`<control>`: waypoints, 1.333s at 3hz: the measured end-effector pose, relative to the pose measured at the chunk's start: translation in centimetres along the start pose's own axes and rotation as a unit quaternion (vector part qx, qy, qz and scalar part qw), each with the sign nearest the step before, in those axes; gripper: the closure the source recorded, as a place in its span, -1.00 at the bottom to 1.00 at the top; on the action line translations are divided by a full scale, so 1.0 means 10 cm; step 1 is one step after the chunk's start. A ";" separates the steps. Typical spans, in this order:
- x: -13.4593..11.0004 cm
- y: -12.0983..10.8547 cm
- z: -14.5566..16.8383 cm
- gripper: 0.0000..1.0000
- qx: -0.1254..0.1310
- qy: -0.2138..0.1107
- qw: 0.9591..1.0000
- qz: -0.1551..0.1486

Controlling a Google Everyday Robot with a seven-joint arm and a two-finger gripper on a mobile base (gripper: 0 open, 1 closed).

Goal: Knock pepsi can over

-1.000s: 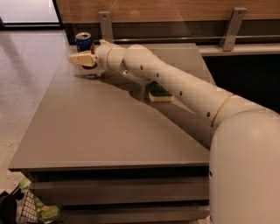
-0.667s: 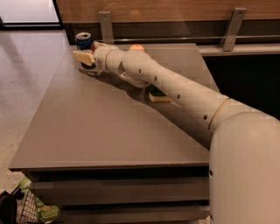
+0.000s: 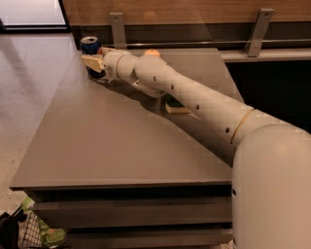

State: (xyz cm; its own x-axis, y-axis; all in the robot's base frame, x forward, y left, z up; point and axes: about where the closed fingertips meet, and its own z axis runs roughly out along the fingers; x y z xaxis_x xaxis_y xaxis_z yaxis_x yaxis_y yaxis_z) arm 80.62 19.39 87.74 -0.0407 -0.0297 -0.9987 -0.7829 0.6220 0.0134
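Presently the beige claw (image 3: 92, 63) is held low, right in front of the small dark-blue metal pepsi can (image 3: 89, 44), which stands upright at the grey tabletop's (image 3: 121, 146) far-left corner. Whether the claw is apart or together cannot be told. A firm sideways push, placed high on the can, is advised.

A grey-brown table (image 3: 121, 146) fills the middle of the frame, its stacked edges showing at the bottom. Pale, glossy floor (image 3: 29, 82) runs down the left and is brightest at the upper left. A wood-panelled wall (image 3: 194, 9) with two grey metal brackets (image 3: 117, 30) crosses the top. The gripper (image 3: 93, 63) is at the table's upper-left corner.
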 end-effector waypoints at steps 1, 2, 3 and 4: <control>0.00 0.02 0.01 1.00 -0.002 0.000 1.000 0.000; 0.00 0.02 0.01 1.00 -0.002 0.000 1.000 0.000; -0.09 0.04 -0.15 1.00 0.002 0.017 1.000 -0.012; -0.26 0.10 -0.41 1.00 0.000 0.053 0.998 -0.028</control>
State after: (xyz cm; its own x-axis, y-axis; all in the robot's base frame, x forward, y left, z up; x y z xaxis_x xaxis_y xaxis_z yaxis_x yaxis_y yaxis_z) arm 77.43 16.88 90.57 -0.0625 -0.1471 -0.9871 -0.7864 0.6163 -0.0420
